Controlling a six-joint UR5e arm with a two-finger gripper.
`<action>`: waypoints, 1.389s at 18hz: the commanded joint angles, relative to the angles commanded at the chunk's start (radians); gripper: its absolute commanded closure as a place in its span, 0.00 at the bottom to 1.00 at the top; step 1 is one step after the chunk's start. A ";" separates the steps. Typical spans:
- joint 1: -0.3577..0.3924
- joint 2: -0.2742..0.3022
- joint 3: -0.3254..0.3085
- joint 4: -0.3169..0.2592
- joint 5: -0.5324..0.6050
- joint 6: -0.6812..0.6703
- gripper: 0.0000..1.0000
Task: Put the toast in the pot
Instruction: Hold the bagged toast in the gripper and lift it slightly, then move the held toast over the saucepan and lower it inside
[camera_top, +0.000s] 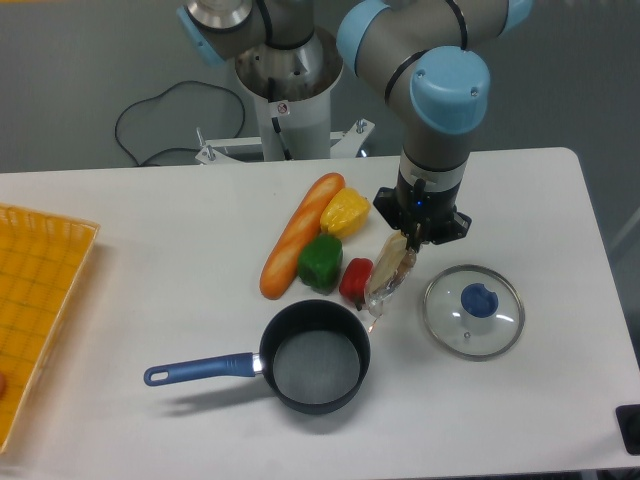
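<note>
The toast (390, 272), a tan slice in crinkly clear wrap, hangs on edge from my gripper (411, 238), which is shut on its upper end. Its lower corner dangles well above the table, to the right of the red pepper and a little beyond the pot's far right rim. The pot (315, 357), black with a grey inside and a long blue handle (198, 369) pointing left, stands near the table's front. It holds nothing. The gripper is up and to the right of the pot.
An orange baguette (299, 235), a yellow pepper (345, 212), a green pepper (320, 262) and a red pepper (356, 280) lie clustered behind the pot. A glass lid with a blue knob (473, 309) lies to the right. A yellow tray (35, 310) sits at the left edge.
</note>
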 joint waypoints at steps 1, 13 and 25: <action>0.000 0.000 0.000 0.000 0.000 0.002 1.00; 0.003 0.003 0.017 0.028 -0.067 -0.054 1.00; -0.014 0.000 0.031 0.098 -0.162 -0.208 1.00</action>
